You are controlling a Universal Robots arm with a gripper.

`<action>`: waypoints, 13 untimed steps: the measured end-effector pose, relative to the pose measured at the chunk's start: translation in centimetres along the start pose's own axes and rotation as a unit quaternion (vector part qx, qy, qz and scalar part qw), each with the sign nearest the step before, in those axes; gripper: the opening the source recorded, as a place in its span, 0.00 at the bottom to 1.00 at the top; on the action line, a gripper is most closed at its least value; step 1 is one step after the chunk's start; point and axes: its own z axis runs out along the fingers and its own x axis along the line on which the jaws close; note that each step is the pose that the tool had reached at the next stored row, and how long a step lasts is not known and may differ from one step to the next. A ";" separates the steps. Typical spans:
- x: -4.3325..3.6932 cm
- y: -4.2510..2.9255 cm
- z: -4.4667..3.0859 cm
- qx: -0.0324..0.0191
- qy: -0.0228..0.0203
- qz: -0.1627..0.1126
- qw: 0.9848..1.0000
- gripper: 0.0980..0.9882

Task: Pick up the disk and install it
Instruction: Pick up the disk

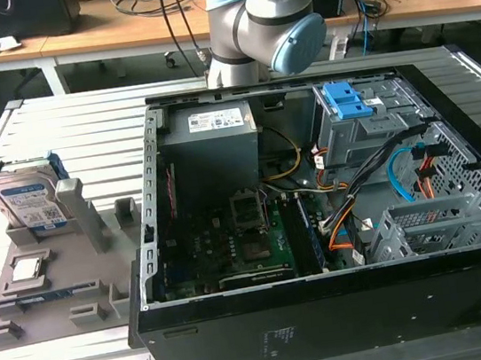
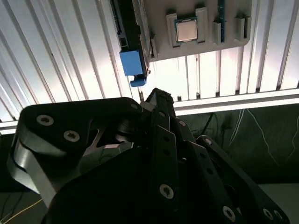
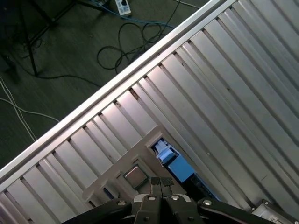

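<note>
Disk upright in grey holder, exterior view's left, beside open case. Pincer narrow, closed up, holding nothing, above surface.

Shiny metal disk, ribbed metal table

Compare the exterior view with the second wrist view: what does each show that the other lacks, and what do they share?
The exterior view adds the open computer case, its blue-topped drive cage and the arm behind it. The second wrist view adds the gripper up close, jaws together and empty, plus dark floor with cables. Shared: the disk standing in the grey holder, the CPU chip and the slatted table.
</note>
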 end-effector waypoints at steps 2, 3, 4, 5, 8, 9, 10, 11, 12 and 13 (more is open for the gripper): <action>0.00 0.00 0.00 0.000 0.001 -0.018 1.000 0.01; 0.00 0.00 0.00 -0.001 0.001 -0.032 1.000 0.01; 0.00 0.00 0.00 -0.001 0.002 -0.039 0.999 0.01; 0.00 0.00 0.00 -0.001 0.002 -0.044 0.999 0.01; 0.00 0.00 0.00 -0.002 0.003 -0.069 0.998 0.01; 0.00 0.00 0.00 -0.002 0.004 -0.079 0.997 0.01; 0.00 0.00 0.00 -0.002 0.004 -0.088 0.996 0.01; 0.00 0.00 0.00 -0.002 0.004 -0.097 0.995 0.01; 0.00 0.00 0.00 -0.002 0.005 -0.104 0.995 0.01; 0.00 0.00 0.00 -0.003 0.005 -0.120 0.993 0.01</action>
